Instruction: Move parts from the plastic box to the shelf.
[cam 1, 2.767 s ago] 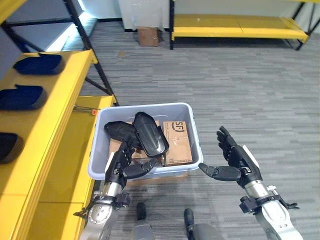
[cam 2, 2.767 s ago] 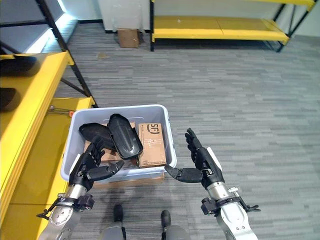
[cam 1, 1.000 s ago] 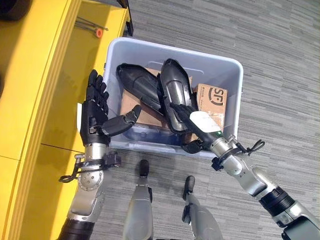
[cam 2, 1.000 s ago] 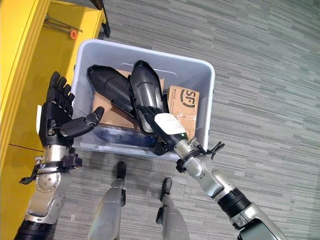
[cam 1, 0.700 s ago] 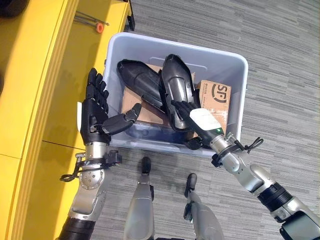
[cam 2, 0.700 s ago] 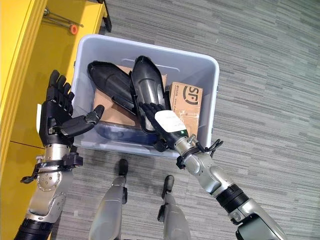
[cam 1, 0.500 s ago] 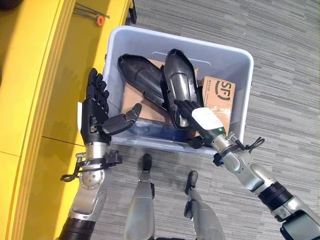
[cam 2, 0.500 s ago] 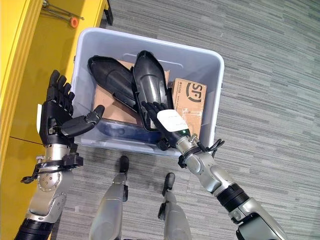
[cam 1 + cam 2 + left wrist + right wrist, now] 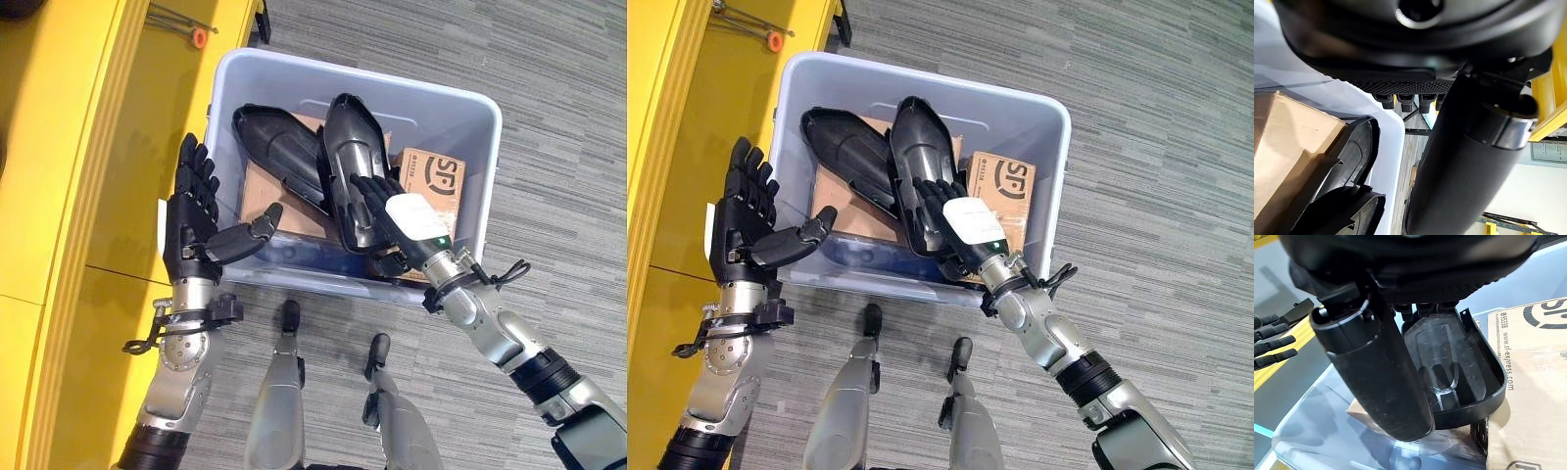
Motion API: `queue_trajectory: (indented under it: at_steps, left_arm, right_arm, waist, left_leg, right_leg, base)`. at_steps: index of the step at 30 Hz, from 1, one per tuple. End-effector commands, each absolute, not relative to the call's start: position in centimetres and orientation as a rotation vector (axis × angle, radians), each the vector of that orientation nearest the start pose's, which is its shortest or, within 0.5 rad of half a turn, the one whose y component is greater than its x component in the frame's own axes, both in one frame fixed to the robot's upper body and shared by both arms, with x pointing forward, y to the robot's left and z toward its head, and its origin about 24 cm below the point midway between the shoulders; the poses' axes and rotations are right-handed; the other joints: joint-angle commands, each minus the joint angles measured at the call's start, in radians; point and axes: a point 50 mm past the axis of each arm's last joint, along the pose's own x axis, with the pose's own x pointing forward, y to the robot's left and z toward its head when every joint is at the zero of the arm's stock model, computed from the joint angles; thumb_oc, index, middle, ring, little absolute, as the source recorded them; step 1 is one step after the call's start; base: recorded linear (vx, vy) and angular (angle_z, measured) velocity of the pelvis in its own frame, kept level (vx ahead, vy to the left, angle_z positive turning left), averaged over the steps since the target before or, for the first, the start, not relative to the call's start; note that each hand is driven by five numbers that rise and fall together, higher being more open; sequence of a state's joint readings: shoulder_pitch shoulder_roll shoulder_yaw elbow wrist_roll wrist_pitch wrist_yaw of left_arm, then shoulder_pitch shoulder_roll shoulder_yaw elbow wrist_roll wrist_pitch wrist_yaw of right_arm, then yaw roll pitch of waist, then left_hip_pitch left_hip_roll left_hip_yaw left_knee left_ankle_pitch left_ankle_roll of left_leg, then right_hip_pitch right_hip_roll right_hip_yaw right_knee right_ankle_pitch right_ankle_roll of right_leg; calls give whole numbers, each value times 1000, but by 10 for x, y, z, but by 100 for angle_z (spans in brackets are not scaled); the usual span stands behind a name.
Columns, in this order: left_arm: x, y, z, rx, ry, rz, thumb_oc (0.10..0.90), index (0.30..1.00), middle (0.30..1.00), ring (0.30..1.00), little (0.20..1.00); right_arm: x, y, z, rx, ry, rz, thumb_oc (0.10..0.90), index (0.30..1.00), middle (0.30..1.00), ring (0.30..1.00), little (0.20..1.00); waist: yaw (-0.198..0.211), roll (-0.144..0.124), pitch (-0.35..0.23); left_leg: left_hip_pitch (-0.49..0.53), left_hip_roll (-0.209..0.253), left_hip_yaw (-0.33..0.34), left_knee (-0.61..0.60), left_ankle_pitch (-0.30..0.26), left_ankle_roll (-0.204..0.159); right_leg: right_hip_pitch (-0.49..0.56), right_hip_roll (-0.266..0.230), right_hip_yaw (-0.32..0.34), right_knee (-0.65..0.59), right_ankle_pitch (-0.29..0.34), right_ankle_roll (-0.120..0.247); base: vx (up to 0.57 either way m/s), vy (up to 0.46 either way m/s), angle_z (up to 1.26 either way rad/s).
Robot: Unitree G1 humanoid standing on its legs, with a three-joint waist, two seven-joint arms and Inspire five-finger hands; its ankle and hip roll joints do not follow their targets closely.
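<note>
Inside the plastic box, right hand rests on a black part.

A cardboard box and an orange-handled tool beside grey floor.

- Grey striped carpet floor, carrying a translucent pale-blue plastic box set just beside the yellow shelf.
- Inside the box, brown cardboard cartons along the bottom, with two long black moulded plastic parts lying on top of them, side by side and overlapping.
- Flat yellow shelf board at the left, bearing thin metal rods with an orange cap near its far corner.
</note>
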State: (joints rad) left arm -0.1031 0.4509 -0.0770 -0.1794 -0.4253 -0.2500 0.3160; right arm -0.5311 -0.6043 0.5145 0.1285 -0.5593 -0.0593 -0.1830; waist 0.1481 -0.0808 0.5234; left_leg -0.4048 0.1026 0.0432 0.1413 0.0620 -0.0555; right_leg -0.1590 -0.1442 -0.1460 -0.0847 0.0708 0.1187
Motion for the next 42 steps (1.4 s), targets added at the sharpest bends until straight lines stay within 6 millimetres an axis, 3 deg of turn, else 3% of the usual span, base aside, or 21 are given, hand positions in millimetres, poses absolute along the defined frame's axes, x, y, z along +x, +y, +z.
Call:
queue_trajectory:
  at_steps: [1,20,29,42]
  left_arm:
    - [237,192,192,-114,-792,40,900,1000,1000,1000,1000]
    - [239,191,192,-121,-790,40,900,1000,1000,1000,1000]
    - [240,191,193,-121,-790,45,900,1000,1000,1000,1000]
    - [237,197,195,-78,-797,85,900,1000,1000,1000,1000]
  right_arm:
    - [323,-122,198,-1236,-820,122,900,1000,1000,1000,1000]
    - [329,-122,185,-1238,-756,129,900,1000,1000,1000,1000]
    - [324,-121,188,-1204,-774,125,900,1000,1000,1000,1000]
    - [293,-128,202,-1129,-880,123,900,1000,1000,1000,1000]
  waist:
    - [15,-1,-62]
    - [17,6,-50]
    - [9,5,-49]
    - [-14,-16,-54]
  left_leg:
    - [-90,49,-14,25,41,-41]
    - [-106,48,-20,26,46,-42]
    - [-105,49,-18,22,47,-40]
    - [-110,51,-16,26,41,-40]
  right_leg:
    - [52,-65,2,64,-73,17]
    - [44,-61,-7,72,-84,14]
    - [40,-60,-6,73,-85,13]
    - [38,-57,-1,74,-90,13]
  base:
    - [0,0,0]
    - [0,0,0]
    - [-2,1,1]
    - [0,0,0]
